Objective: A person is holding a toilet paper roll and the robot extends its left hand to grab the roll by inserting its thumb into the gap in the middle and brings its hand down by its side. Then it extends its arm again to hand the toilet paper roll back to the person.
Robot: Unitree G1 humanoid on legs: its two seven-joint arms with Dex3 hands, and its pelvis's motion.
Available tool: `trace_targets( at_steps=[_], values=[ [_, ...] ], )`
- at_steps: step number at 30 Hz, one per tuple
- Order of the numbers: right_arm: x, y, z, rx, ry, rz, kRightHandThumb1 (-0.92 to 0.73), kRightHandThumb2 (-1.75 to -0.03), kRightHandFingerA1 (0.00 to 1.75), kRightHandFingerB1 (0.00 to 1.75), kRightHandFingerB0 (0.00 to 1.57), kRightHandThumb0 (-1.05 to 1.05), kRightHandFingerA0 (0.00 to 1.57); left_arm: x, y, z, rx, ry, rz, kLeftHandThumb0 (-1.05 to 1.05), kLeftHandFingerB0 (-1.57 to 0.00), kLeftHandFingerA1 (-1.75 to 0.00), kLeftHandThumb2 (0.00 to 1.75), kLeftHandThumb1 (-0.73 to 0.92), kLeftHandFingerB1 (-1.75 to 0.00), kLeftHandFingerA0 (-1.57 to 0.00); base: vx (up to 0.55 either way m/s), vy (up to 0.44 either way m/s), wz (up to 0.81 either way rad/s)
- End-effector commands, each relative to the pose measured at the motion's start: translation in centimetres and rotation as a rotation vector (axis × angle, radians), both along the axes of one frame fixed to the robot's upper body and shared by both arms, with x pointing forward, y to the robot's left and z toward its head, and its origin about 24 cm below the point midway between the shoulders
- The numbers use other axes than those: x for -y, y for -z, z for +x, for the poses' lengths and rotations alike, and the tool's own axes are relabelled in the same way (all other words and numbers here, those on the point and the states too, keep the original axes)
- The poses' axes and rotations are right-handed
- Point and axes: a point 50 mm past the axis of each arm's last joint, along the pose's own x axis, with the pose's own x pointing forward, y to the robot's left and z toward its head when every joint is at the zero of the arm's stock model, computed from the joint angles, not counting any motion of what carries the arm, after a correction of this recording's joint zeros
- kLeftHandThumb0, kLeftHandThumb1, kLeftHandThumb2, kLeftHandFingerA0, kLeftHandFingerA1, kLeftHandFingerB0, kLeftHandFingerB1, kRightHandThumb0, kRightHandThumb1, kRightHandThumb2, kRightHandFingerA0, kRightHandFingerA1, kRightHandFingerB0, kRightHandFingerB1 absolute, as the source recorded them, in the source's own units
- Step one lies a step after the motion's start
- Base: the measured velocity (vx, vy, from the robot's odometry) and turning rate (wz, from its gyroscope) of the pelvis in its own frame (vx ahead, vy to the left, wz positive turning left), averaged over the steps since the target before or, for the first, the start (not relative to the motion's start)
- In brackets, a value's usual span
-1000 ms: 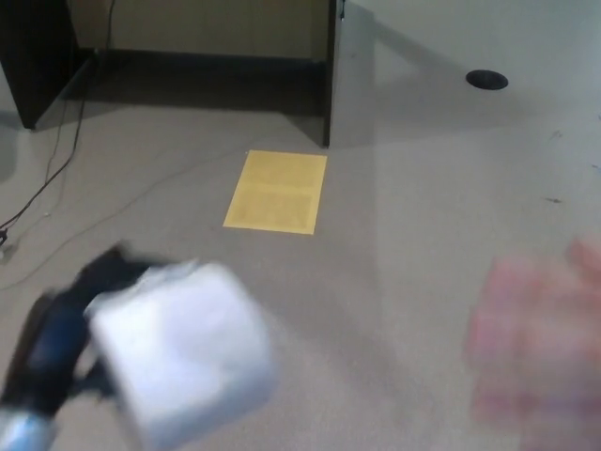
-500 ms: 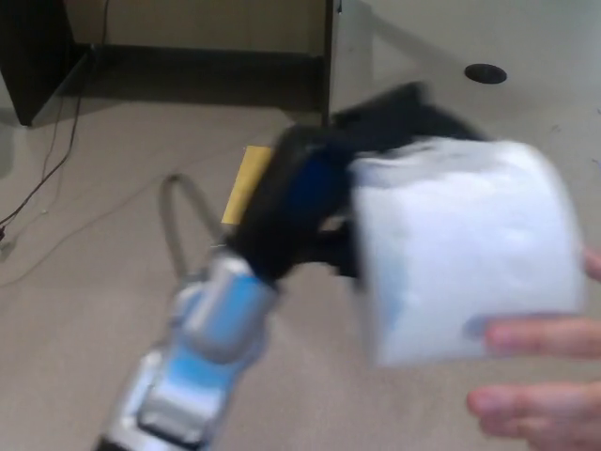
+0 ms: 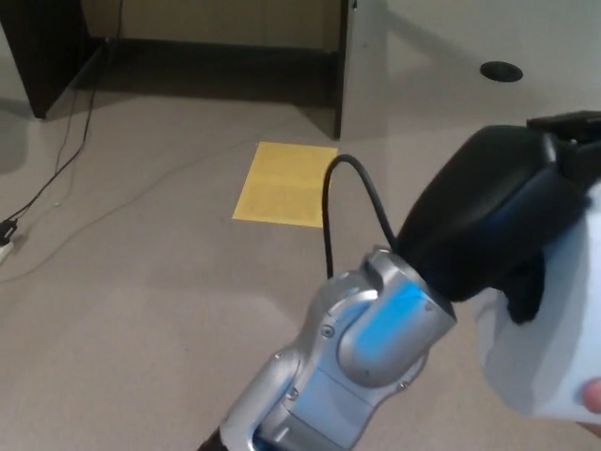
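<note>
A grey carpet floor (image 3: 141, 282) fills most of the view; a yellow sheet (image 3: 285, 184) lies flat on it, just in front of a pale upright panel (image 3: 349, 70) that stands on the floor; a dark cabinet (image 3: 42, 47) stands at the far left corner; thin cables (image 3: 66, 155) trail across the floor along the left side, ending in a plug (image 3: 5, 230) at the left edge; a round dark disc (image 3: 500, 70) sits at the far right.

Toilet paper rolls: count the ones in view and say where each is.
1. The toilet paper roll is at the right edge, held by the left hand, partly cut off by the frame. More could lie outside the view.
</note>
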Motion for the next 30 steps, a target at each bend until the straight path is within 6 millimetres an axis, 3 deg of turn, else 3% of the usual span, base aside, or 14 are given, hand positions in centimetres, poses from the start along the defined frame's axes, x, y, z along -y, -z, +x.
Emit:
trace_targets(
  at_steps=[1,2,3,8,10,11,15,19,23,24,25,27,28,30],
  values=[
    [0.2,-0.2,0.1,-0.003,-0.008,-0.002,-0.69,-0.6,0.54,0.43,0.52,-0.37,0.68,1.0,0.1,-1.0,0.001,0.022,0.048,-0.17,-0.71,-0.8,0.58,0.62,-0.45,-0.89,0.0,0.0,0.0],
    [0.2,-0.2,0.1,-0.005,-0.01,-0.005,-0.69,-0.6,0.54,0.43,0.52,-0.37,0.68,0.9,0.2,-1.0,-0.008,0.019,0.049,-0.17,-0.71,-0.8,0.58,0.62,-0.45,-0.89,0.0,0.0,0.0],
    [0.1,-0.3,0.5,0.002,0.005,0.007,-0.68,-0.6,0.56,0.43,0.52,-0.37,0.69,0.5,0.2,-0.8,0.006,-0.011,0.111,-0.27,0.0,-0.49,0.85,0.3,-0.47,0.0,0.0,0.0,0.0],
    [0.5,-0.5,0.4,0.008,-0.002,-0.005,-0.68,-0.61,0.56,0.43,0.53,-0.39,0.7,-0.3,0.2,-0.6,-0.023,-0.006,0.189,-0.62,0.0,-0.1,0.77,0.37,-0.13,0.0,0.0,0.0,0.0],
    [0.6,-0.5,0.4,0.009,0.006,-0.001,-0.67,-0.6,0.55,0.43,0.53,-0.4,0.69,-0.7,0.1,-0.4,-0.036,-0.004,0.196,-0.66,0.0,-0.16,0.54,0.44,-0.13,0.0,0.0,0.0,0.0],
    [0.6,-0.5,0.4,0.001,0.013,-0.002,-0.67,-0.6,0.55,0.42,0.52,-0.4,0.7,-1.1,0.0,-0.3,-0.044,-0.001,0.2,-0.62,0.0,-0.11,0.78,0.37,-0.15,0.0,0.0,0.0,0.0],
    [0.5,-0.6,0.6,0.01,0.015,-0.01,-0.66,-0.6,0.6,0.43,0.54,-0.4,0.73,-2.8,-0.3,0.3,-0.072,-0.001,0.237,-0.66,0.0,-0.22,0.54,0.42,-0.15,0.0,0.0,0.0,0.0],
    [0.6,-0.5,0.5,0.012,0.004,-0.022,-0.67,-0.6,0.64,0.44,0.53,-0.39,0.73,-5.1,-0.3,1.0,-0.116,-0.022,0.282,-0.57,0.0,-0.29,0.78,0.35,-0.21,-0.01,0.0,0.0,0.0],
    [0.5,-0.6,0.5,0.017,0.012,-0.008,-0.67,-0.6,0.65,0.44,0.53,-0.4,0.72,-7.1,-0.3,1.6,-0.144,-0.029,0.3,-0.61,-0.1,-0.31,0.54,0.41,-0.26,-0.1,0.0,0.0,0.0],
    [0.5,-0.5,0.6,0.016,0.013,-0.009,-0.66,-0.6,0.64,0.44,0.53,-0.4,0.73,-7.7,-0.3,1.7,-0.155,-0.029,0.302,-0.5,-0.09,-0.4,0.76,0.34,-0.39,0.0,0.0,0.0,0.0],
    [0.5,-0.5,0.6,0.014,0.011,-0.013,-0.67,-0.6,0.61,0.44,0.54,-0.39,0.72,-8.4,-0.2,1.8,-0.164,-0.033,0.303,-0.58,-0.13,-0.32,0.53,0.4,-0.27,-0.12,0.0,0.0,0.0],
    [0.4,-0.5,0.5,0.009,0.009,-0.019,-0.66,-0.6,0.61,0.43,0.54,-0.39,0.73,-9.7,-0.2,1.9,-0.174,-0.055,0.314,-0.31,0.0,-0.5,0.77,0.13,-0.47,-0.02,0.0,0.0,0.0],
    [0.4,-0.4,0.5,0.009,0.009,-0.015,-0.66,-0.6,0.65,0.44,0.55,-0.39,0.73,-10.4,-0.2,1.8,-0.185,-0.062,0.316,-0.6,-0.09,-0.37,0.65,0.37,-0.33,-0.09,0.0,0.0,0.0],
    [0.3,-0.4,0.5,0.013,0.004,-0.012,-0.66,-0.6,0.64,0.44,0.55,-0.39,0.74,-11.6,0.0,1.8,-0.21,-0.07,0.309,-0.55,-0.14,-0.31,0.53,0.39,-0.27,-0.11,0.0,0.0,0.0]
  ],
)
